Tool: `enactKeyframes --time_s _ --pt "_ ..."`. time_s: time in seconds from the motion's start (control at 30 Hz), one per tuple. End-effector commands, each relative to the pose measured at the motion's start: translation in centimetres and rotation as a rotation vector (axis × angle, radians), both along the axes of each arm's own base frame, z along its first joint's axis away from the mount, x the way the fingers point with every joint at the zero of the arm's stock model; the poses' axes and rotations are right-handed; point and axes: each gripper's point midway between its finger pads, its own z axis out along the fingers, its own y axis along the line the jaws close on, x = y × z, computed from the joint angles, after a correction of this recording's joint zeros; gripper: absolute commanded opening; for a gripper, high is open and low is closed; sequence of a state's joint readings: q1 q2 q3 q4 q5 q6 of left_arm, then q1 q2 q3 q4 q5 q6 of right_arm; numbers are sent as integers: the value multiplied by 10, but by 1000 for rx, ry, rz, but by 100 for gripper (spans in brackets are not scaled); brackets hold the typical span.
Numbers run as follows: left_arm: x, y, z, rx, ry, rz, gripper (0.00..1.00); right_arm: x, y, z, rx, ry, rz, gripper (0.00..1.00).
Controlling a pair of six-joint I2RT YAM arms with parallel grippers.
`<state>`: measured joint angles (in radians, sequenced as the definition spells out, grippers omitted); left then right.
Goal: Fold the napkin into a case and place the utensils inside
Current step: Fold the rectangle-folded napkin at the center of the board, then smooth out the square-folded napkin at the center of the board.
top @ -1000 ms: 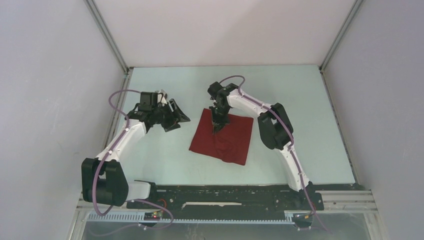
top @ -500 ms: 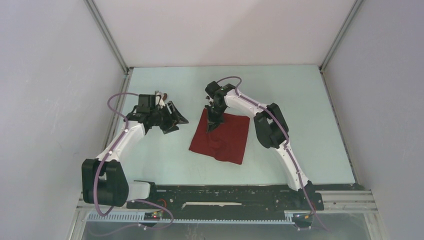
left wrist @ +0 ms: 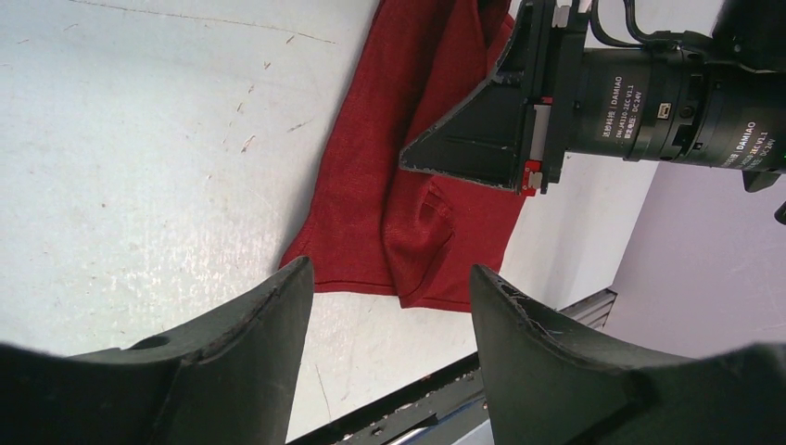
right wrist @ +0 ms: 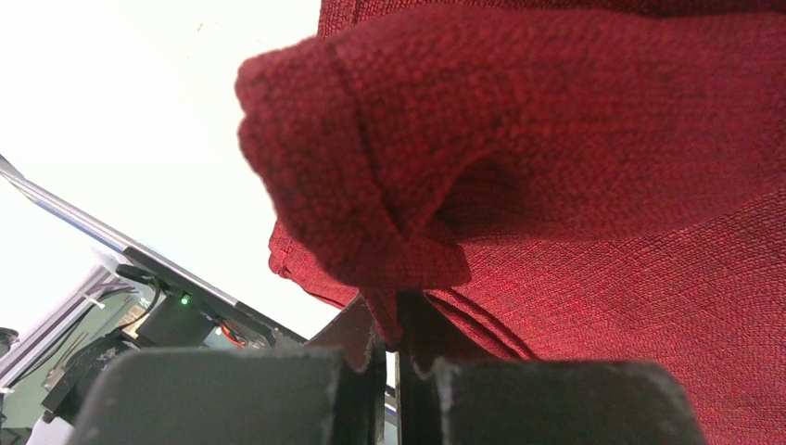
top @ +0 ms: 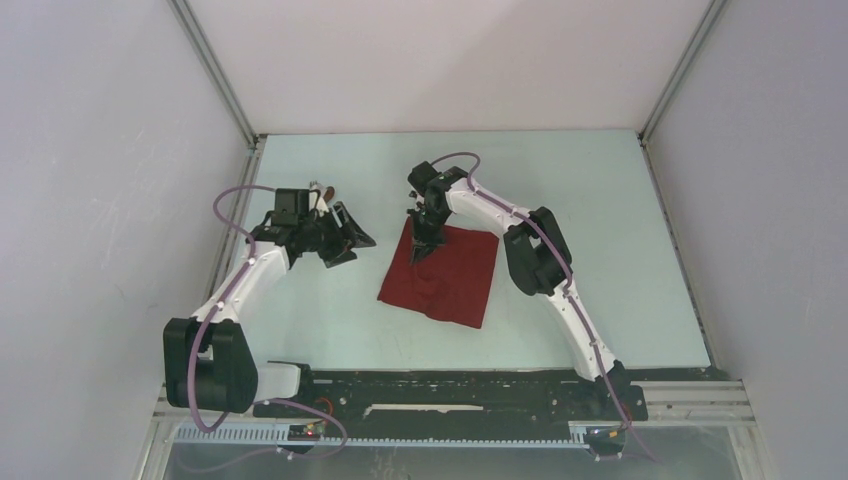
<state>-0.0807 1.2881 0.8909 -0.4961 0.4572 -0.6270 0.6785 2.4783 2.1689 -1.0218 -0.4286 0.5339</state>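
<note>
The dark red napkin (top: pixel 447 280) lies near the middle of the pale table (top: pixel 580 200), roughly square and with a rumpled crease running through it. The right gripper (top: pixel 420 248) is down over the left part of the napkin, its jaws pinched tight on a bunched fold of the cloth. The left gripper (top: pixel 352 240) hangs just to the left of the napkin, not touching it, jaws spread wide with nothing between them
</note>
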Motion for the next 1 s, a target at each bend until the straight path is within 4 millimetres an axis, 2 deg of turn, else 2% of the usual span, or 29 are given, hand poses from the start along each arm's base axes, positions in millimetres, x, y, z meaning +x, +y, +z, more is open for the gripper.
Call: enactKeyframes --time_s 0.0,0.1,0.2,0.33,0.37,0.43,0.5,0.57,0.67,0.87,0.97 --pt "2 1 9 -7 -56 -19 67 8 7 10 37 -3 -18 2" --pt "1 1 8 -8 -57 -21 67 7 14 18 82 -2 3 32" --pt "0 2 4 0 -53 -19 67 5 24 62 176 -40 39 56" --pt "-4 4 -4 16 -34 -33 68 -10 -9 115 180 -145 24 72" --pt "-5 4 -6 20 -32 -40 68 -14 -20 128 190 -180 16 74" --pt "-6 4 -12 26 -12 -58 68 -19 -52 140 199 -208 -23 76" --pt "-6 0 -18 19 9 -81 68 -29 -76 133 221 -213 -45 79" --pt "-5 -5 -21 26 22 -103 67 -48 -85 118 299 -170 -38 80" --pt "-4 -8 -33 35 62 -110 68 -54 -77 97 364 -179 -1 83" --pt "-12 -25 -62 31 150 -137 68 -47 -60 56 408 -171 -2 87" --pt "-14 -26 -69 41 159 -110 67 -50 -62 36 387 -122 -26 87"
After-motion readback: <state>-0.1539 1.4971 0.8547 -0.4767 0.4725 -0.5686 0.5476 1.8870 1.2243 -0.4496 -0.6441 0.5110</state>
